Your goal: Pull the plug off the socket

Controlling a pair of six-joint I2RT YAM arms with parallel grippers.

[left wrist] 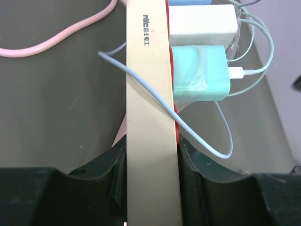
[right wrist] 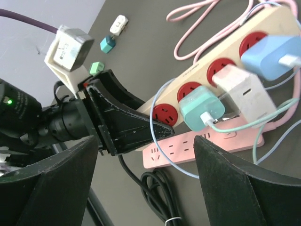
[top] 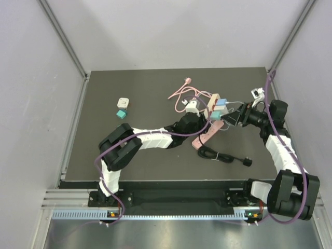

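Observation:
A beige power strip with red sockets (right wrist: 207,70) is held up above the dark table, and my left gripper (left wrist: 153,160) is shut across its near end. Three plugs sit in it side by side: a teal one (right wrist: 202,107), a white one (right wrist: 240,87) and a blue one (right wrist: 270,56). From the left wrist the teal plug (left wrist: 200,73) and the white plug (left wrist: 202,23) stick out of the strip's (left wrist: 150,94) right side. My right gripper (right wrist: 146,141) is open, just short of the teal plug, with nothing between its fingers. From above, the right gripper (top: 232,117) points left at the plugs (top: 220,106).
A pink power strip (right wrist: 188,146) lies beside the beige one, with a coiled black cable (right wrist: 160,188) in front of it. A pink cable (top: 181,93) loops behind. A thin blue-white wire (right wrist: 157,132) hangs across the strips. Two small adapters (top: 122,108) sit at the left.

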